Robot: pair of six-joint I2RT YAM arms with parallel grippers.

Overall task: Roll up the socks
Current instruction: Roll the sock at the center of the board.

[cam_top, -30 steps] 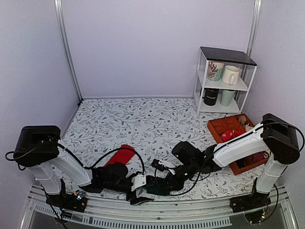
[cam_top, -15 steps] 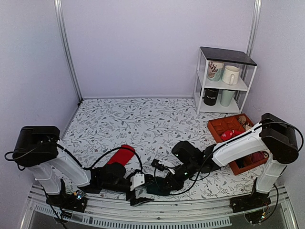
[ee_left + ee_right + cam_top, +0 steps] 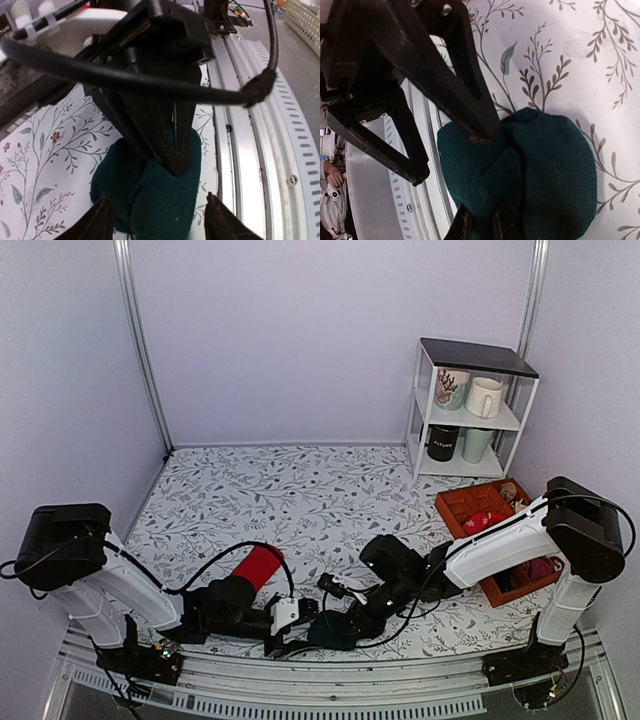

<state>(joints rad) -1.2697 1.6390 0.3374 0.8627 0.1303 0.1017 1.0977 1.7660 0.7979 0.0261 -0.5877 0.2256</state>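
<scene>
The dark teal sock (image 3: pixel 325 633) lies bunched and folded at the table's near edge, beside the metal rail. My right gripper (image 3: pixel 482 227) is shut on a fold of it (image 3: pixel 545 165); from the left wrist its closed fingers (image 3: pixel 175 150) come down onto the sock (image 3: pixel 160 200). My left gripper (image 3: pixel 160 222) faces it, open, one fingertip on each side of the sock; the right one stands apart from the fabric. In the top view, left gripper (image 3: pixel 290 633) and right gripper (image 3: pixel 337 623) meet over the sock. The red sock (image 3: pixel 258 565) lies flat behind the left arm.
A grooved metal rail (image 3: pixel 400 680) runs along the near table edge, right next to the sock. An orange tray (image 3: pixel 470 502) of small items sits under the right arm. A white shelf (image 3: pixel 470 405) with mugs stands at the back right. A black cable (image 3: pixel 150 85) crosses the left wrist view.
My left jaws have narrowed around the teal sock after opening wider. The left arm has risen higher. The right gripper keeps its hold.
</scene>
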